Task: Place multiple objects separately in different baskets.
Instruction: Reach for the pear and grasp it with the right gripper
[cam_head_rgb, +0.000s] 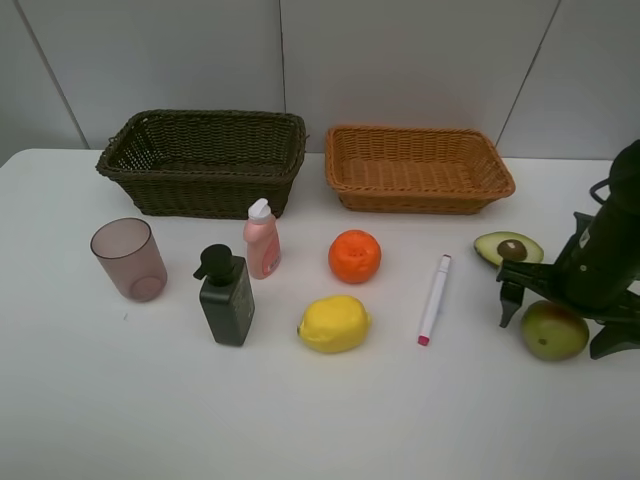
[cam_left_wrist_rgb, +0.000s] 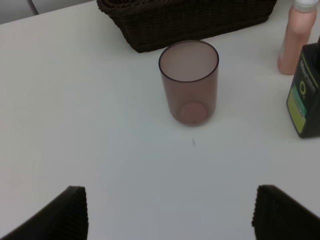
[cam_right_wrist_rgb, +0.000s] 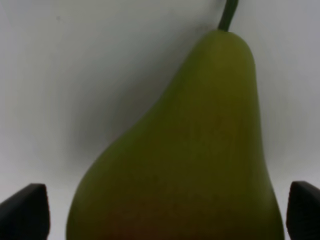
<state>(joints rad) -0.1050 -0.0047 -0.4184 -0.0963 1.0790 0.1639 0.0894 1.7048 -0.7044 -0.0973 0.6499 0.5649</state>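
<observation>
Since both baskets at the far edge of the white table (cam_head_rgb: 320, 430) hold nothing, the dark brown-green basket (cam_head_rgb: 200, 185) on the left and the orange-tan basket (cam_head_rgb: 415, 200) to its right, I judge the sorting not yet begun. All eight things are left to place.

The left gripper (cam_left_wrist_rgb: 170, 215) hangs spread and empty, near the pinkish cup (cam_head_rgb: 129, 258), which stands upright towards the left edge. Next come the dark green pump bottle (cam_head_rgb: 226, 297) and the small pink bottle (cam_head_rgb: 262, 238) just behind it. Near the middle sit the orange (cam_head_rgb: 355, 256) and, nearer the front, the lemon (cam_head_rgb: 334, 324). The pink-tipped marker (cam_head_rgb: 434, 299) lies beyond them, then the halved avocado (cam_head_rgb: 508, 248), cut face up.

By the right edge the right gripper (cam_head_rgb: 560, 320) straddles the red-green pear (cam_head_rgb: 553, 330), its jaws wide on either side and not touching it.

The pump bottle's yellow-green label (cam_left_wrist_rgb: 302, 95) shows a ring mark; its small print is unreadable.
</observation>
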